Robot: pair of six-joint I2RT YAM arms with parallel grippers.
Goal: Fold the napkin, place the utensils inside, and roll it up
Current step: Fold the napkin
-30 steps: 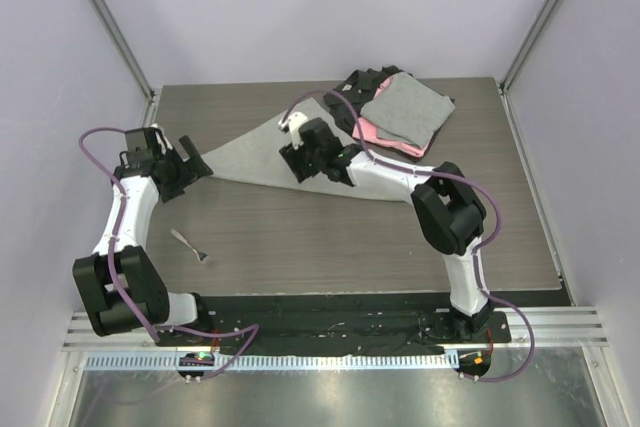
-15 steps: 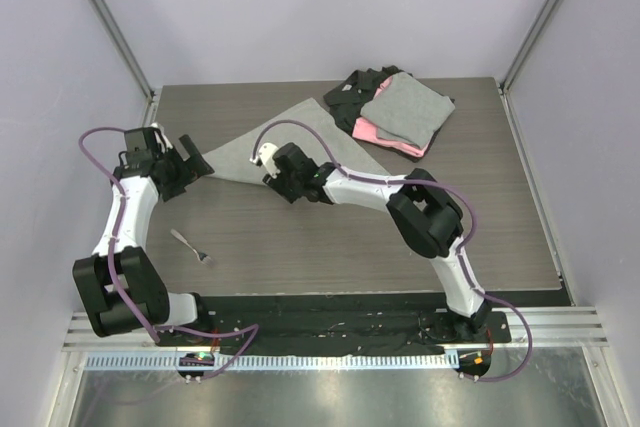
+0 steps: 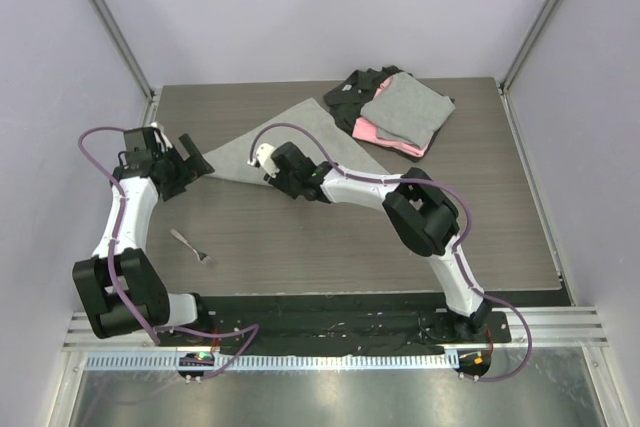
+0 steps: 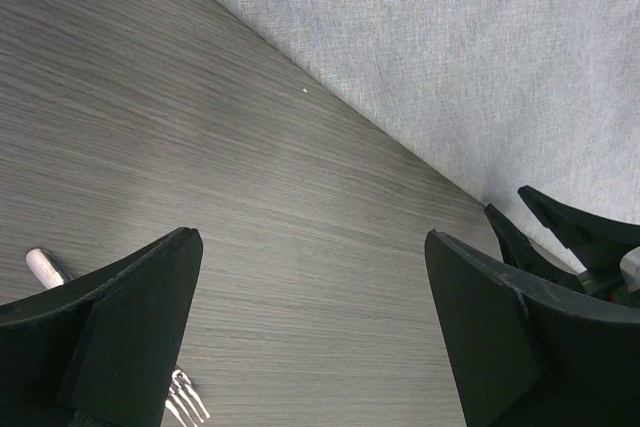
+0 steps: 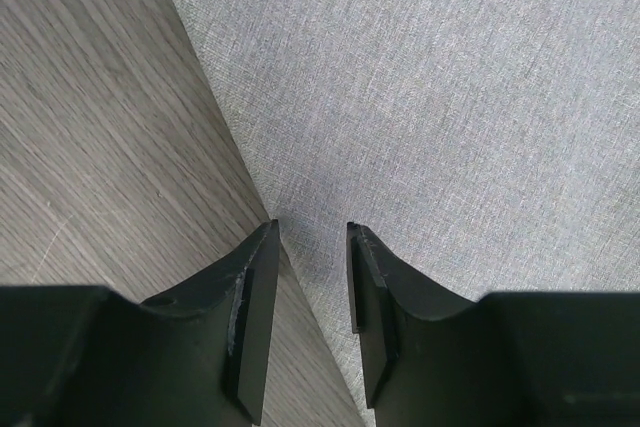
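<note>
Leftward along the near edge of the napkin (image 5: 450, 97) is where my right claw (image 5: 310, 235) has been travelling over the past second, narrowing as it goes. Now its fingers (image 5: 255, 297) are standing only a slim gap apart, straddling the cloth's slanting hem with grey weave on one side and bare wood on the other. The cloth is lying flat between them, so I am judging that I am closing in but not yet gripping anything. That suggests I am setting up to pinch this edge for a fold.

My left claw (image 4: 308, 239) has not shifted. It is hanging fully spread and empty over the table near the napkin's left corner.

The napkin is lying as a flat triangle across the back-left of the table, and the fork (image 3: 188, 245) is waiting well apart from it, near my left arm.

Around us the dark wood-grain table (image 3: 330, 237) is carrying a stack of grey, pink and black cloths (image 3: 400, 112) at its far right. Plain lavender walls with metal posts are closing the cell in.
</note>
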